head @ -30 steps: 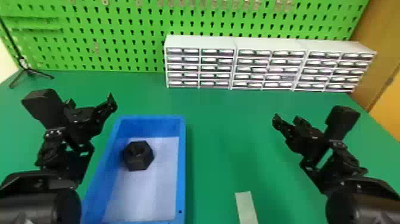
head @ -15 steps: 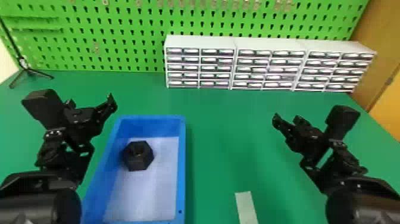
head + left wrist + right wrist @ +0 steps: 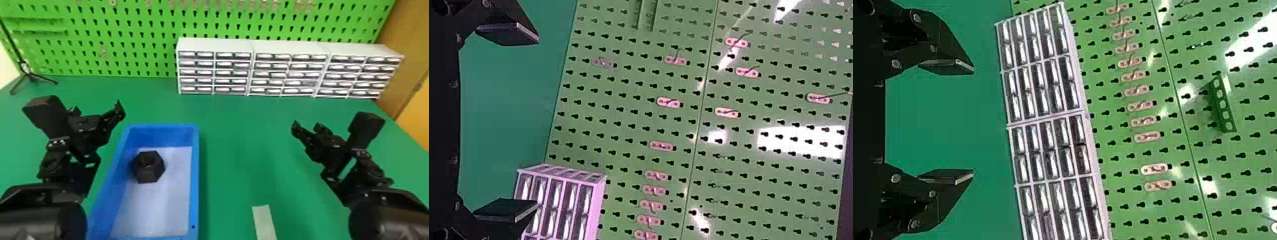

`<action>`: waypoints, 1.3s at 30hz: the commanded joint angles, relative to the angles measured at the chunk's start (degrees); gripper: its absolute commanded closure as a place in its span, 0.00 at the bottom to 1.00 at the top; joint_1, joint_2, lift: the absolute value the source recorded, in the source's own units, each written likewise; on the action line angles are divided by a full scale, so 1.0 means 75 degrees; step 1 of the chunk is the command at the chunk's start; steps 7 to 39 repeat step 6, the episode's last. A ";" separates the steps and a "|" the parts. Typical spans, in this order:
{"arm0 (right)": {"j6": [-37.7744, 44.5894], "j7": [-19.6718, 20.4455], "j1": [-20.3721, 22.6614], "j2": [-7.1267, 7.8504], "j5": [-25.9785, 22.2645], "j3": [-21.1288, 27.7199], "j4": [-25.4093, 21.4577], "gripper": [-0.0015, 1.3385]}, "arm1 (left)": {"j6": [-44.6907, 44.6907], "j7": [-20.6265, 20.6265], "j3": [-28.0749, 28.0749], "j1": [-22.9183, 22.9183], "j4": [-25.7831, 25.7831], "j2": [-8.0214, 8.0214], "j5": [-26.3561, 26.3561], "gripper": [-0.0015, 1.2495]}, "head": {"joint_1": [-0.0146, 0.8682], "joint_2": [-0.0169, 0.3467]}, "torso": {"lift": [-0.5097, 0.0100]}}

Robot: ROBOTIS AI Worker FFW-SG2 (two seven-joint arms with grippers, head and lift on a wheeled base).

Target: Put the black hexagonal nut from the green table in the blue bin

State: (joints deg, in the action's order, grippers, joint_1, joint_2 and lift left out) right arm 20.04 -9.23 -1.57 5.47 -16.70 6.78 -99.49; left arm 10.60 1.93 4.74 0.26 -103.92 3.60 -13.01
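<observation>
On the table (image 3: 236,166), a pale strip (image 3: 263,220) lay nearest me. The nut (image 3: 148,167) sat in the blue bin (image 3: 195,178), so I judged the task done. I had the left gripper (image 3: 537,121) and right gripper (image 3: 973,122) flanking it, fingers apart, empty, presumably parked clear. Drawers (image 3: 290,68) stood beyond, against the pegboard (image 3: 143,41).

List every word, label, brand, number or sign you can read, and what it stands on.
No text can be read.
Black hexagonal nut: none seen.
Blue bin: none seen.
Pale strip on the green table: none seen.
White drawer units: fronts too small to tell whether they bear print.
</observation>
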 commanded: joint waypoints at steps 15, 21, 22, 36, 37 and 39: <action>0.0035 0.0000 -0.0002 0.0009 0.0000 -0.0001 0.0000 0.39 | 0.0004 0.0000 0.0000 0.0000 0.0004 0.0000 -0.0012 0.10 | 0.80 0.07 | 0.79; 0.0035 0.0000 -0.0002 0.0009 0.0000 -0.0001 0.0000 0.39 | 0.0004 0.0000 0.0000 0.0000 0.0004 0.0000 -0.0012 0.10 | 0.80 0.07 | 0.79; 0.0035 0.0000 -0.0002 0.0009 0.0000 -0.0001 0.0000 0.39 | 0.0004 0.0000 0.0000 0.0000 0.0004 0.0000 -0.0012 0.10 | 0.80 0.07 | 0.79; 0.0035 0.0000 -0.0002 0.0009 0.0000 -0.0001 0.0000 0.39 | 0.0004 0.0000 0.0000 0.0000 0.0004 0.0000 -0.0012 0.10 | 0.80 0.07 | 0.79; 0.0035 0.0000 -0.0002 0.0009 0.0000 -0.0001 0.0000 0.39 | 0.0004 0.0000 0.0000 0.0000 0.0004 0.0000 -0.0012 0.10 | 0.80 0.07 | 0.79; 0.0035 0.0000 -0.0002 0.0009 0.0000 -0.0001 0.0000 0.39 | 0.0004 0.0000 0.0000 0.0000 0.0004 0.0000 -0.0012 0.10 | 0.80 0.07 | 0.79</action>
